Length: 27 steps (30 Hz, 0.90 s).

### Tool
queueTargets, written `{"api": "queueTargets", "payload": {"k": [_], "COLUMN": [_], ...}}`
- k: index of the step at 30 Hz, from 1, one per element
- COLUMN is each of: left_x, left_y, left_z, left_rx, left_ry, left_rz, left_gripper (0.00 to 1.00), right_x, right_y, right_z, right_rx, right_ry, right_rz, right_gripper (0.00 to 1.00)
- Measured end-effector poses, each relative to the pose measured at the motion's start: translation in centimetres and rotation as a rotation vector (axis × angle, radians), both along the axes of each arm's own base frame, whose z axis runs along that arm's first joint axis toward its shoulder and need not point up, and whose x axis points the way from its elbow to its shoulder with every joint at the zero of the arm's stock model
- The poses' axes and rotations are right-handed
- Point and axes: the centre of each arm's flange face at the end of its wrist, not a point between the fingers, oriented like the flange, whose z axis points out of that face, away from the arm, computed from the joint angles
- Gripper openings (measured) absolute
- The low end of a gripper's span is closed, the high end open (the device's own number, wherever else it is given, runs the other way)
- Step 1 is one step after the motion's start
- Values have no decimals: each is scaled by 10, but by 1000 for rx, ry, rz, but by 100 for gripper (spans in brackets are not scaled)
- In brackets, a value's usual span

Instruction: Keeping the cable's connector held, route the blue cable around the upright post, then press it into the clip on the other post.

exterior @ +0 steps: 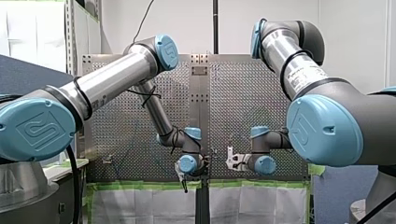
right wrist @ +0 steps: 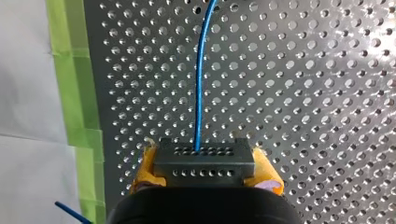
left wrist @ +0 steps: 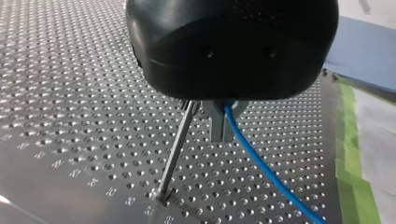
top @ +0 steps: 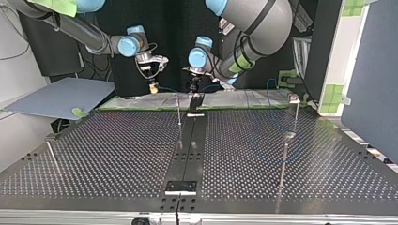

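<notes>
In the right wrist view my right gripper point(right wrist: 205, 175) is shut on a dark grey connector block point(right wrist: 204, 161), gripped between yellow pads point(right wrist: 144, 168). The blue cable point(right wrist: 201, 84) runs out of the block and straight ahead over the perforated plate. In the left wrist view my left gripper point(left wrist: 222, 135) has its metal fingers shut on the blue cable point(left wrist: 261, 168), right beside a thin upright post point(left wrist: 176, 149). In the top view the two grippers hang side by side at the table's far edge, right gripper point(top: 152, 86), left gripper point(top: 193, 86), near the thin post point(top: 179, 110). A clip-topped post point(top: 294, 110) stands at that view's right.
A second post point(top: 283, 161) stands nearer the camera at the top view's right, and a thin rod point(top: 51, 152) at its left. A black strip point(top: 190, 140) runs down the table's middle. Green tape point(right wrist: 74, 93) and white sheeting border the plate. A grey board point(top: 61, 96) lies off the table.
</notes>
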Motion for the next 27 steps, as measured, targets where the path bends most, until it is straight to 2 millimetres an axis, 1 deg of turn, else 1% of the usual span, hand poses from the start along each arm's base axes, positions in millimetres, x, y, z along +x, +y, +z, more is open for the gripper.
{"api": "queueTargets", "payload": {"k": [5, 13, 19, 27], "left_x": [-1, -3, -6, -13], "left_y": [-1, -2, -5, -14], "left_z": [0, 0, 0, 1], "left_rx": [23, 71, 89, 102], "left_ry": [-6, -21, -28, -37], "left_rz": [-10, -13, -19, -36], "left_gripper": [0, 0, 0, 0], "right_x": [4, 7, 6, 1], "right_y": [-7, -9, -11, -24], "right_z": [3, 5, 6, 10], "right_rx": [13, 35, 43, 46], "right_ry": [8, 11, 11, -9], "right_rz": [16, 29, 26, 4], "right_gripper": [0, 0, 0, 0]}}
